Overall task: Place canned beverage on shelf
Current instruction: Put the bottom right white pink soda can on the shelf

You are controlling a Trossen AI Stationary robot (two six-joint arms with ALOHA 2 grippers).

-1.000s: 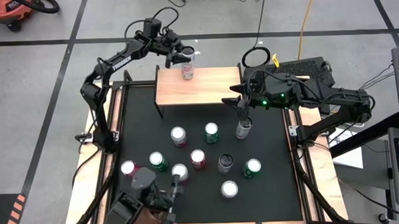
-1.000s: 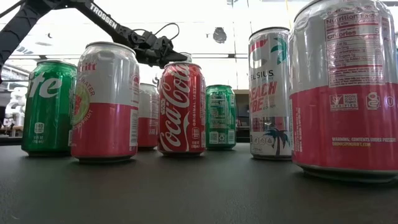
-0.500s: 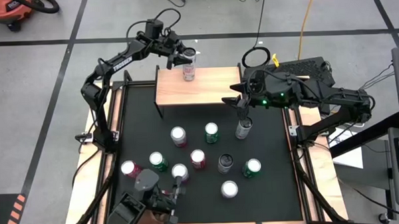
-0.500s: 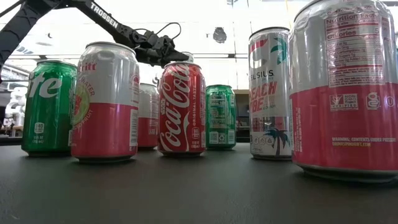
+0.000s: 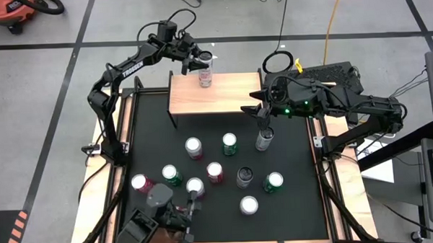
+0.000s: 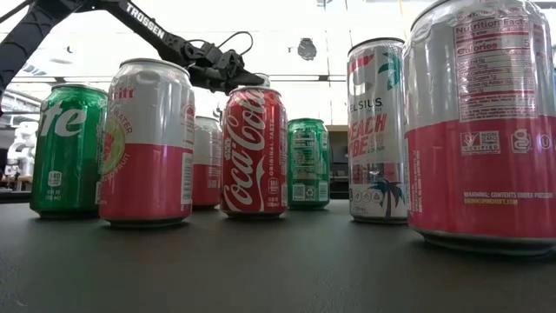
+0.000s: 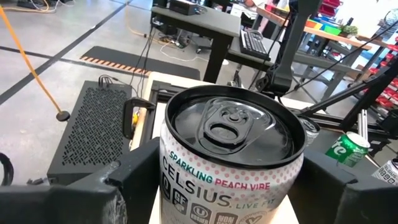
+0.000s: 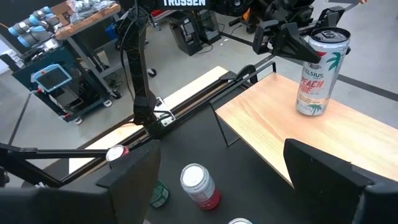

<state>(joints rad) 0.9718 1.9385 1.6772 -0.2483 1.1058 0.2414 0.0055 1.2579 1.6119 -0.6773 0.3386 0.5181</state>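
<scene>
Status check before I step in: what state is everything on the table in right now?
Tall white-and-pink Celsius can: upright on the shelf, lid unopened.
Small light-wood shelf on black legs: holds only that can.
Left gripper: at that can's top, still holding it.
Right gripper: open, over a grey can on the mat.
Other cans on the black mat: all upright.

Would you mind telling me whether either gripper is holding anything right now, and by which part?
One can is held. The left gripper brackets the Celsius can's upper rim on the shelf, still closed on the can's sides; the right gripper is open.
</scene>
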